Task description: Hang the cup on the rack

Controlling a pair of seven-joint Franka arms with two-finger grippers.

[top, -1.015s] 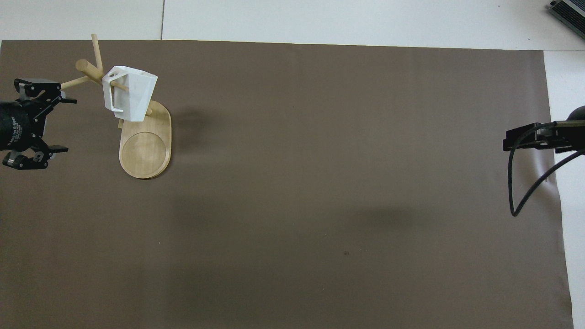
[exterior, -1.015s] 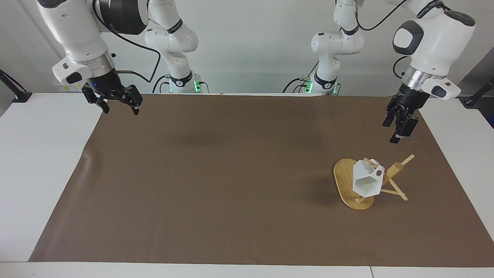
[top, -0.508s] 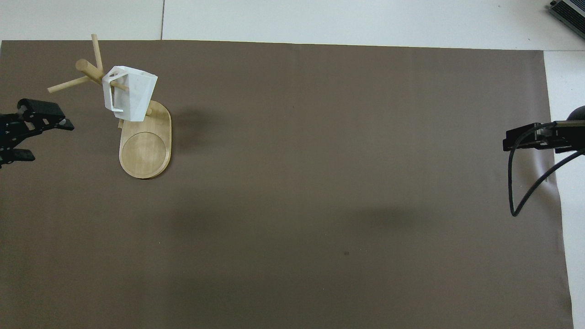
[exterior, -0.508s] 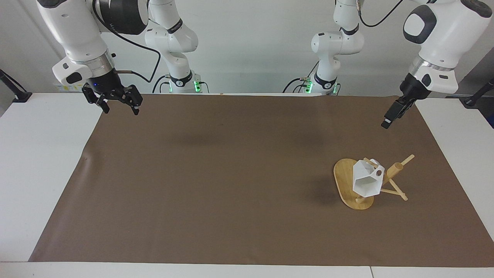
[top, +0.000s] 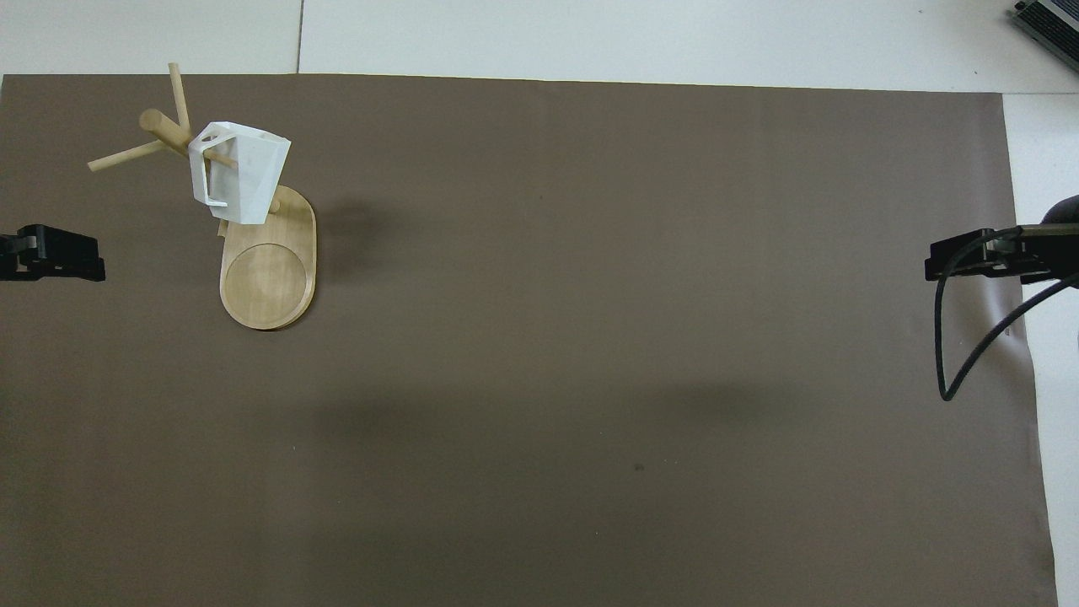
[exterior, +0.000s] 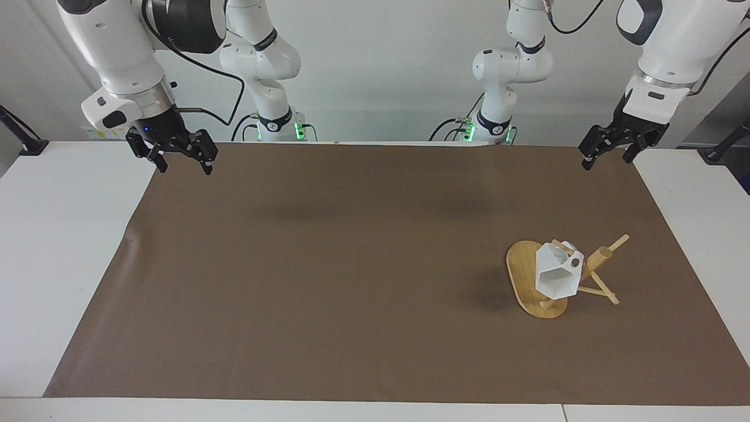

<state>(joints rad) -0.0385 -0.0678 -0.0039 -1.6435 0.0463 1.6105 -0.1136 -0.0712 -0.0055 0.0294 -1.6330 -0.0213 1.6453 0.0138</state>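
Note:
The white faceted cup (exterior: 556,275) hangs by its handle on a peg of the bamboo rack (exterior: 521,271), tilted with its mouth facing away from the robots. From overhead the cup (top: 240,173) sits beside the post, above the rack's oval base (top: 270,282). My left gripper (exterior: 606,162) is open and empty in the air over the brown mat's corner, well clear of the rack. At the table's other end my right gripper (exterior: 184,169) waits open and empty above the mat's edge.
A brown mat (exterior: 351,264) covers most of the white table (exterior: 58,234). A black cable (top: 952,337) loops down from the right arm above the mat's edge. The rack's other pegs (exterior: 615,241) stick out toward the left arm's end.
My left gripper has risen and drawn back from beside the rack toward the mat's corner, turning as it went. The cup, the rack and the right arm have not moved.

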